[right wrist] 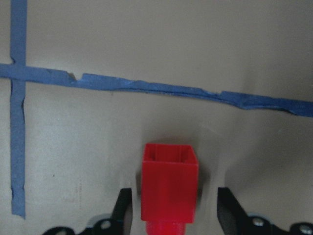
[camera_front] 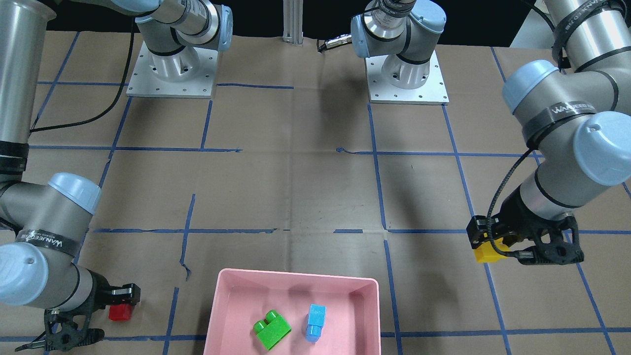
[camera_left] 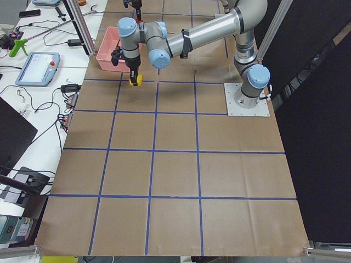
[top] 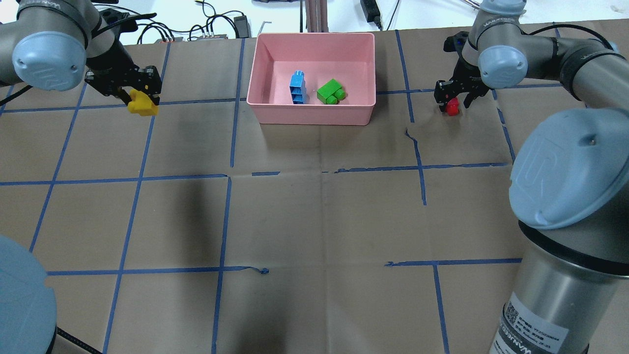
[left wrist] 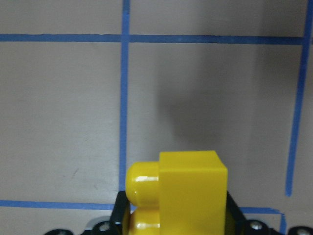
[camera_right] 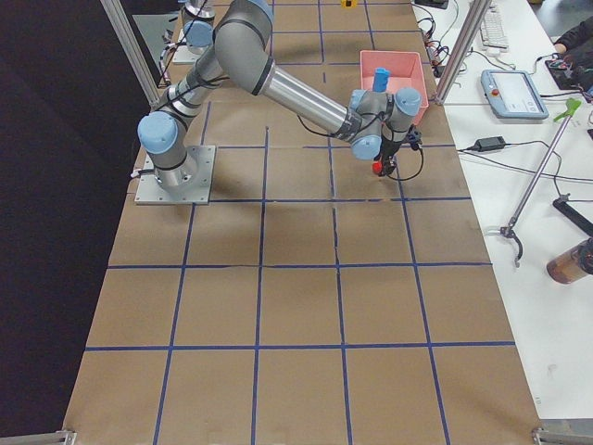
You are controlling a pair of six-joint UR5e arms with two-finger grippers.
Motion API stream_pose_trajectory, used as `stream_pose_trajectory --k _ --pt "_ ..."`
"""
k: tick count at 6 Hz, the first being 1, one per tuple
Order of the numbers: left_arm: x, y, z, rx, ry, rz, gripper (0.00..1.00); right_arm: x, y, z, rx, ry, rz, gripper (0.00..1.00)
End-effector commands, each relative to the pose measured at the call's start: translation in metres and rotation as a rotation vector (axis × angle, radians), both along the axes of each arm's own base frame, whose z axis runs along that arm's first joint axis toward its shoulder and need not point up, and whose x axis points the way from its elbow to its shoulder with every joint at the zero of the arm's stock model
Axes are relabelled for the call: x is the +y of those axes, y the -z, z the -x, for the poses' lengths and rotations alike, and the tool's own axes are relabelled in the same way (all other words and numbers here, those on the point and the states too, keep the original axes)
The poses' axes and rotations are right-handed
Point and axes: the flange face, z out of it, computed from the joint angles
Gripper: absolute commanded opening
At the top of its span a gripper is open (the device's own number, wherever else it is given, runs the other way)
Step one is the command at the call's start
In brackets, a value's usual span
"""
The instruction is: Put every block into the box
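Overhead exterior: left gripper (top: 141, 97) is clamping the yellow brick (top: 143, 106), well apart from the pink box (top: 314, 115); right gripper (top: 455, 100) is straddling the red brick (top: 452, 107), jaws apart, probably needing closing next.

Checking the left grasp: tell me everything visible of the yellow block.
The yellow block is a glossy plastic brick with a boxy body and rounded studs facing sideways. The left gripper appears shut on it and holds it well above the brown table, outside the pink box, which lies well to one side. Nothing else touches it.
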Motion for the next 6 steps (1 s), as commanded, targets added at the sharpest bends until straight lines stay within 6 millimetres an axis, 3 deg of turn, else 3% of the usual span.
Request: stream_pose_trajectory --k 1,3,4,5,6 --pt "-0.009 -0.019 0.06 0.01 0.044 0.03 0.24 0.0 -0.001 0.0 0.0 0.023 0.003 0.45" --pt "-0.052 -0.016 0.098 0.088 0.096 0.053 0.26 0.0 -0.003 0.0 0.002 0.026 0.004 0.22" --pt "-0.067 -0.03 0.137 0.08 0.142 0.058 0.28 -0.002 -0.007 0.0 0.002 0.024 0.012 0.19" --pt "-0.079 -0.031 0.155 0.092 0.068 0.046 0.28 -0.01 -0.023 0.002 0.008 0.024 0.042 0.19" --pt "-0.079 -0.031 0.18 0.097 0.056 0.044 0.29 -0.023 -0.051 0.004 0.014 0.021 0.06 0.19"
